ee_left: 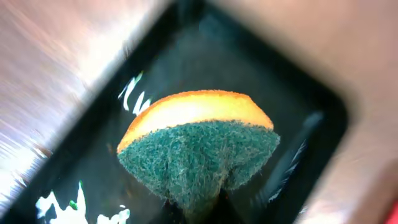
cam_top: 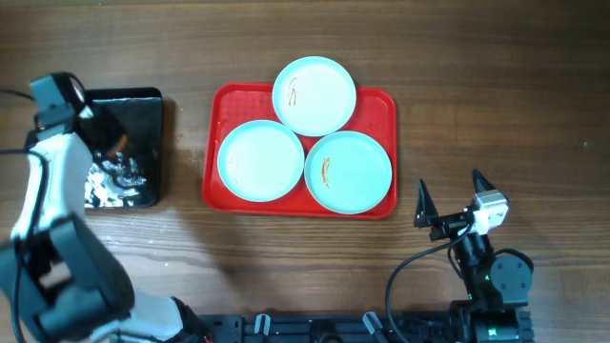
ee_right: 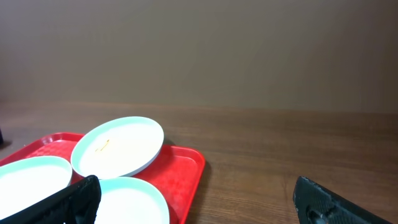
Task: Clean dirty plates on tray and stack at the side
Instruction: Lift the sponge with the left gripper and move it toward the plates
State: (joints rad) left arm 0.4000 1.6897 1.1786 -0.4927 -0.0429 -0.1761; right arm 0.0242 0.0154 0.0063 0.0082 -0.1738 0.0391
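Three pale mint-white plates lie on the red tray (cam_top: 217,105). The back plate (cam_top: 315,95) and the front right plate (cam_top: 348,171) carry thin orange smears. The front left plate (cam_top: 260,160) looks clean. My left gripper (cam_top: 111,136) is over the black tray, shut on a yellow and green sponge (ee_left: 199,143); its fingers barely show (ee_left: 214,210). My right gripper (cam_top: 449,183) is open and empty, right of the red tray. In the right wrist view (ee_right: 199,205) it faces the red tray (ee_right: 186,165), the smeared back plate (ee_right: 118,146) and the nearest plate (ee_right: 134,202).
A glossy black tray (cam_top: 143,110) stands at the left, with white foam or residue (cam_top: 110,181) at its front; it also shows in the left wrist view (ee_left: 311,112). Bare wooden table (cam_top: 496,86) lies right of the red tray.
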